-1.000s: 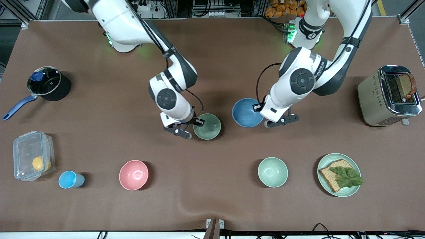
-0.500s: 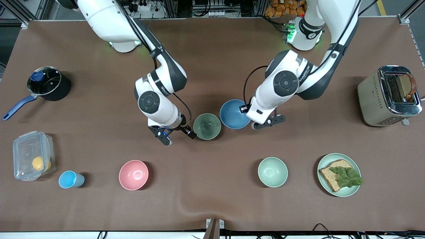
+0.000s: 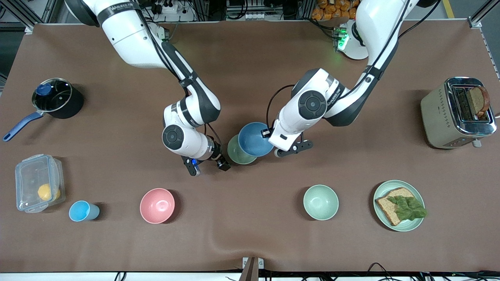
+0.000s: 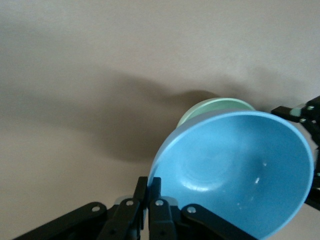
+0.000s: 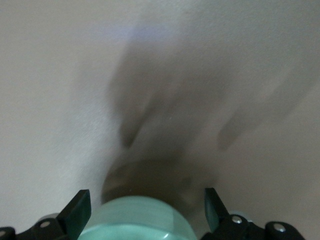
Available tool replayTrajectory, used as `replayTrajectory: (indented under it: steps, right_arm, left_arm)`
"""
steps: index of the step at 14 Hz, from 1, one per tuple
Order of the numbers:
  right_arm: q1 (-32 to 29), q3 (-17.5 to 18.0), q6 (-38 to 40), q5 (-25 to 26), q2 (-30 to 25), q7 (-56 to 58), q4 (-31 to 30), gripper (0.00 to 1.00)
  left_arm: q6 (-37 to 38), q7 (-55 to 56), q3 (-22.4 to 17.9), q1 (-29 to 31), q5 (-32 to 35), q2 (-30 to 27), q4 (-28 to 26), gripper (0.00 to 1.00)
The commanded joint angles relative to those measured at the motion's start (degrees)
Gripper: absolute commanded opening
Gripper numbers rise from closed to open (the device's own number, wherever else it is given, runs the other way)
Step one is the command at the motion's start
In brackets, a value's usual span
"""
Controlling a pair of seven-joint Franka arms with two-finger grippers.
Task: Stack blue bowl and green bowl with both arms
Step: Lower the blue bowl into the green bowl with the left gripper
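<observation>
Gripping the blue bowl (image 3: 256,139) by its rim with jaws pinched tight, the left gripper (image 3: 278,150) holds it near the frame's centre, over the green bowl (image 3: 235,153), partly covering it. That green bowl sits on the brown table (image 3: 250,242). Just beside it, the right gripper (image 3: 207,167) has its jaws spread wide, holding nothing, low by the green bowl's rim.
</observation>
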State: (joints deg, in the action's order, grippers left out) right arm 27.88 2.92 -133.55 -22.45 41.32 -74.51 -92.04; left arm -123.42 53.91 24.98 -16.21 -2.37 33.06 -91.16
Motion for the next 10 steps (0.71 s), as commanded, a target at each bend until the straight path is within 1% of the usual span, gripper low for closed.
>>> replayTrajectory:
  steps: [1, 4, 8, 10]
  right_arm:
    - [-1.4, 0.5, 0.1, -1.5, 1.2, -0.9, 0.2, 1.00]
    - [-1.9, 0.5, -0.7, -1.5, 2.0, -3.5, 0.2, 1.00]
    - [-1.9, 0.4, -1.4, -1.5, 3.0, -3.9, 0.3, 1.00]
    - [-1.9, 0.4, -2.2, -1.5, 3.1, -3.9, 0.3, 1.00]
  left_arm:
    - [-3.7, 2.3, -0.7, -2.0, -0.1, 2.4, 1.8, 0.00]
    - [-6.7, 2.5, -1.0, -3.6, 1.9, 3.9, 1.8, 0.00]
    - [-8.2, 5.5, -1.0, -4.5, 7.2, 6.0, 1.8, 0.00]
    - [-9.5, 5.5, -1.0, -4.8, 7.4, 6.7, 1.9, 0.00]
